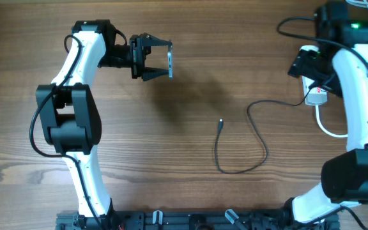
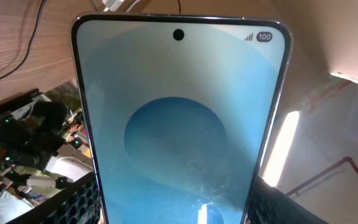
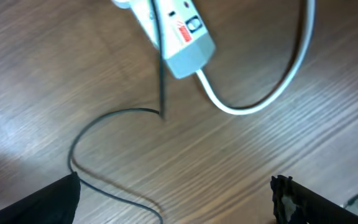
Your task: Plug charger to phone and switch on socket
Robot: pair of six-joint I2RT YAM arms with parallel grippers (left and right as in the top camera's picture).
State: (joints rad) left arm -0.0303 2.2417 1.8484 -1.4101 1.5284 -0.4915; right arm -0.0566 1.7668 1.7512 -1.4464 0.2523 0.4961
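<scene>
two arms: both work over a wooden table, the left at the upper left and the right along the far right side.
left gripper: closed on the phone and raised off the table, with its fingers pointing toward the middle.
phone: seen edge-on from overhead. in the left wrist view its blue screen faces the camera, with a punch-hole lens at the top and "100" in the corner. its lower sides are clamped between the fingers.
right gripper: fingers spread wide with nothing between them, hanging over the table near the socket.
socket: a white strip lying at the upper right, partly under the right arm, with a red mark near its end.
white cord: leaves the socket's end and curves away across the table.
charger: a thin black cable that runs from the socket and loops over the wood.
connector tip: lies loose near the table's middle, well apart from the phone.
</scene>
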